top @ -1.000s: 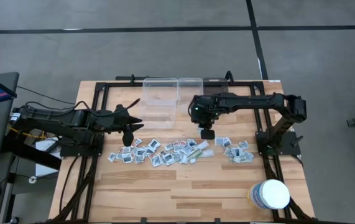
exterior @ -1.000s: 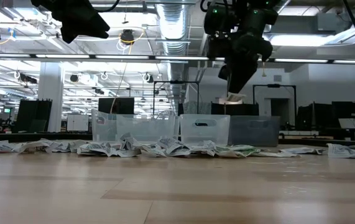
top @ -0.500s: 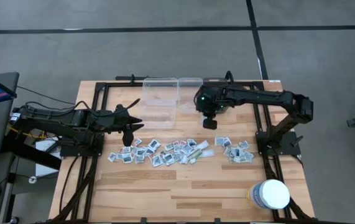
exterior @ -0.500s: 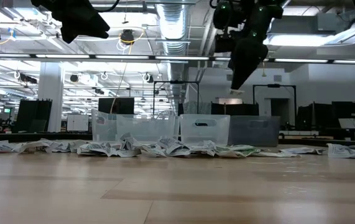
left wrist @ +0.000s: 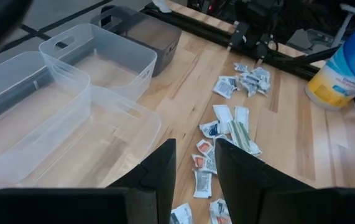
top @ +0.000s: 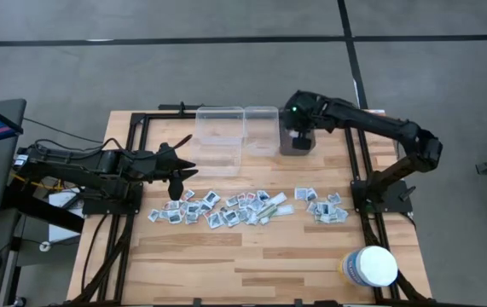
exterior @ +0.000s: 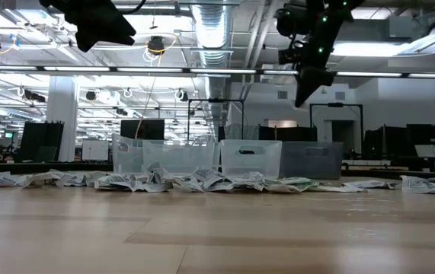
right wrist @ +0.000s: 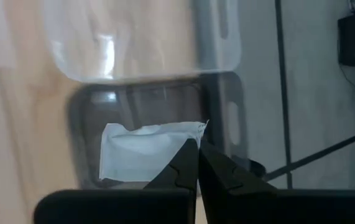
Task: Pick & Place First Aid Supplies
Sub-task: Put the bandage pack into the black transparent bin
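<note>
Where bins (top: pixel 220 136) stand, scattered packets (top: pixel 226 207) nearby.

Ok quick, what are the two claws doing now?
Left claw: open, empty, waiting above the table.
Right claw: shut on a white packet over the dark bin.

A white tub (top: pixel 369 267) stands near the wooden table's (top: pixel 252 256) corner.
</note>
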Motion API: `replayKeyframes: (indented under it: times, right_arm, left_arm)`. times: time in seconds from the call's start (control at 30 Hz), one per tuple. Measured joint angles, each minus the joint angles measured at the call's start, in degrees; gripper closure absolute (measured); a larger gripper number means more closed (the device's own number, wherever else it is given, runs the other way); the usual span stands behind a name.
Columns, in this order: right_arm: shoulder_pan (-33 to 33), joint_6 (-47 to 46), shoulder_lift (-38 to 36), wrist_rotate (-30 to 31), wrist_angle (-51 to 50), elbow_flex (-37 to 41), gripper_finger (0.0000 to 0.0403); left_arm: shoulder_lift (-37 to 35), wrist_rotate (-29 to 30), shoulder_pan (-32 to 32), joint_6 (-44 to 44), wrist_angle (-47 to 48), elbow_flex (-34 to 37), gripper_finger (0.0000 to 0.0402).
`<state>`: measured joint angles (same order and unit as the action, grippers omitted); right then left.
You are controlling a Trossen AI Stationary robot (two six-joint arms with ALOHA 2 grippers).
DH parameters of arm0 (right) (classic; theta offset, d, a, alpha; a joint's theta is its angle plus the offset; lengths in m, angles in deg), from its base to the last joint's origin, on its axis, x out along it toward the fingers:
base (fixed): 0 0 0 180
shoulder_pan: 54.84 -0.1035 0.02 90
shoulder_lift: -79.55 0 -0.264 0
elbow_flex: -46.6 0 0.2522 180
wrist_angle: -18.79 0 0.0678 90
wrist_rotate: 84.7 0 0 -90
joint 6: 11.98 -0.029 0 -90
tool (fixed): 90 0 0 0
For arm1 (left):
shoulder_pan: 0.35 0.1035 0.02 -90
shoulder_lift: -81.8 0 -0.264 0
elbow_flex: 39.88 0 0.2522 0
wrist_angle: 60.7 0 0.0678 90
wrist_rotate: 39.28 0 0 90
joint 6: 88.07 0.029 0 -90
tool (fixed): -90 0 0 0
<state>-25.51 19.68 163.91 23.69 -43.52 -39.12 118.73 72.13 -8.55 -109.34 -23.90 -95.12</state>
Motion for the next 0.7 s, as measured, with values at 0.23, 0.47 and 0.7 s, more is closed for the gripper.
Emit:
replayKeyframes:
  times: [0.23, 0.47, 0.7]
  right_arm:
    - [4.3, 6.6, 0.9, -0.2, 1.8, 0.0, 0.0403]
    - [6.8, 7.3, 1.2, -0.3, 3.3, 0.0, 0.0403]
    - [8.9, 7.2, 1.2, -0.3, 3.7, 0.0, 0.0400]
  left_arm:
    - [0.0, 0.0, 0.0, 0.0, -1.6, 0.0, 0.0289]
    - [0.4, 0.0, 0.0, -0.4, -2.7, 0.0, 0.0289]
    - [3.1, 0.0, 0.0, -0.6, -4.8, 0.0, 0.0289]
